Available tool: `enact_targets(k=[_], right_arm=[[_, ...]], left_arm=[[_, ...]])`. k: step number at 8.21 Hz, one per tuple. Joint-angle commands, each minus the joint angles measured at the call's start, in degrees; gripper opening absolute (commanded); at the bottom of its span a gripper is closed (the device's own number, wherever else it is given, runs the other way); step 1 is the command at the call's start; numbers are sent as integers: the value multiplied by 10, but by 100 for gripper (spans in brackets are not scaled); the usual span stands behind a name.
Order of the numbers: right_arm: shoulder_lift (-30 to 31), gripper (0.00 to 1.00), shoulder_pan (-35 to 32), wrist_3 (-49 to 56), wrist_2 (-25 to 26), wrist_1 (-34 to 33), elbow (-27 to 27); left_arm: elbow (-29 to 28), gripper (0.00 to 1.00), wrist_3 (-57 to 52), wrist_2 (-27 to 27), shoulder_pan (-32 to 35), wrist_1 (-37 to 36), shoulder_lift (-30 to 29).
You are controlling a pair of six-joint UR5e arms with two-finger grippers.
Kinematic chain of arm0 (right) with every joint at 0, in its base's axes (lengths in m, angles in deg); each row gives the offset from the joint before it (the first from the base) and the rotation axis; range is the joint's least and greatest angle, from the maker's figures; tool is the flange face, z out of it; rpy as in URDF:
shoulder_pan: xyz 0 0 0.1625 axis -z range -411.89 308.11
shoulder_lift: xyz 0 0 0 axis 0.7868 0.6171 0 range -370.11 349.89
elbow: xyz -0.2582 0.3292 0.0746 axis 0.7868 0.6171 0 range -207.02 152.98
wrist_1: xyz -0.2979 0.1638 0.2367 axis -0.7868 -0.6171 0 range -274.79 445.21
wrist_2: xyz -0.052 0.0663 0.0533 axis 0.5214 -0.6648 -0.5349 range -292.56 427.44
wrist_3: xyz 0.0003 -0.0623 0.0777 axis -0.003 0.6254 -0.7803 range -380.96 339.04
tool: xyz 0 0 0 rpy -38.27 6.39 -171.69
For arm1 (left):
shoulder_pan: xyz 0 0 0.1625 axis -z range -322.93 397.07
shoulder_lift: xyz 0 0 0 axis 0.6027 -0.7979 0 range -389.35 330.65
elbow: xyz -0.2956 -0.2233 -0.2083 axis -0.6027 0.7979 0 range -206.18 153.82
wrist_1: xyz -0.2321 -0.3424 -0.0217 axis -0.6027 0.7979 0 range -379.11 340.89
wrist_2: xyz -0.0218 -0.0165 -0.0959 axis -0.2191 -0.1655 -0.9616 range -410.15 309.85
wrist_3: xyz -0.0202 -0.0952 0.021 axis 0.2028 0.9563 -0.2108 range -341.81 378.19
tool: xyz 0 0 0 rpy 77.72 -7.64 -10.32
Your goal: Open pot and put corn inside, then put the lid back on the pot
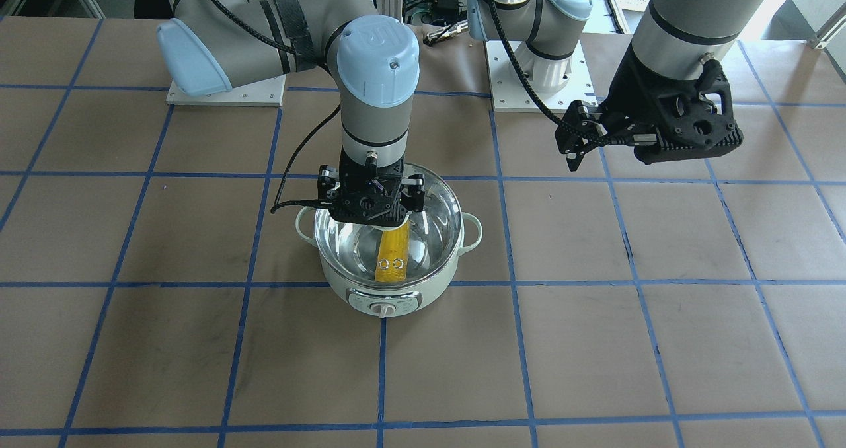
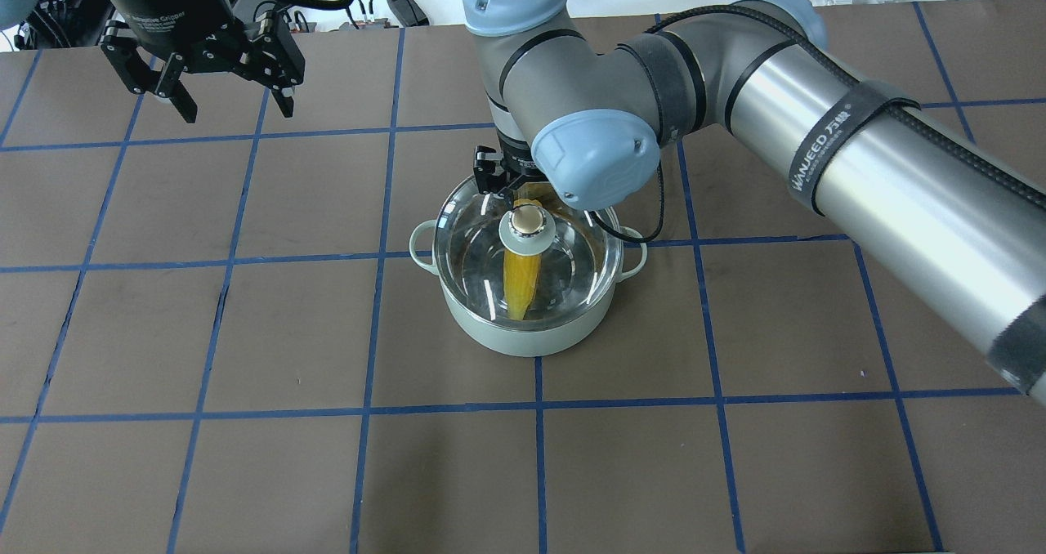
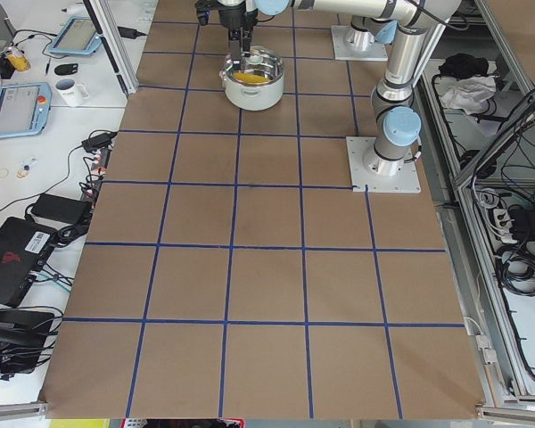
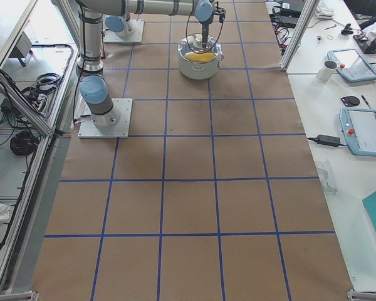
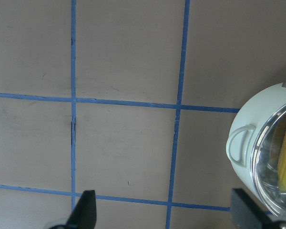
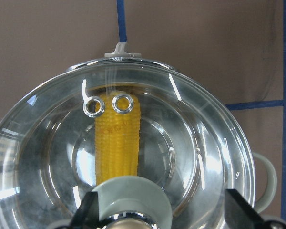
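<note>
The mint-green pot (image 1: 396, 296) stands mid-table, also in the overhead view (image 2: 523, 337). The glass lid (image 2: 572, 272) rests on its rim, with its beige knob (image 2: 528, 221) showing. The yellow corn (image 1: 391, 253) lies inside, seen through the glass (image 6: 117, 143). My right gripper (image 1: 372, 211) hangs just over the lid, open, its fingers (image 6: 88, 212) spread to either side of the knob's green base. My left gripper (image 2: 233, 100) is open and empty, raised well off to the pot's side; in its wrist view the pot (image 5: 250, 138) shows at the right edge.
Brown table paper with a blue tape grid (image 2: 368, 333) surrounds the pot. Both arm bases on white plates (image 1: 535, 81) stand at the robot's edge. A black cable (image 1: 294, 170) hangs from the right wrist beside the pot.
</note>
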Motion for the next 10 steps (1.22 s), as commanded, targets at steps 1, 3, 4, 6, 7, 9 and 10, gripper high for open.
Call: enact_targets(k=[1,3,4,6,7,9,10], right_arm=[[1,94,1,-1,0,-1,2],[7,95,1,-1,-1,-1,3],[8,95,1,-2,-5,-1,5],[17,97,3,-2,-9,-1,6],[25,97,4,-2,-8,0,5],[53,100,21,0,-8,9,5],[65,100,29,0,-10,21,5]], left_arm=[[0,100,0,0,0,0,0],[0,100,0,0,0,0,0],[0,100,0,0,0,0,0],[0,100,0,0,0,0,1],[0,100,0,0,0,0,1],[-1,100,1,-1,0,0,1],[-1,100,1,-1,0,0,1]])
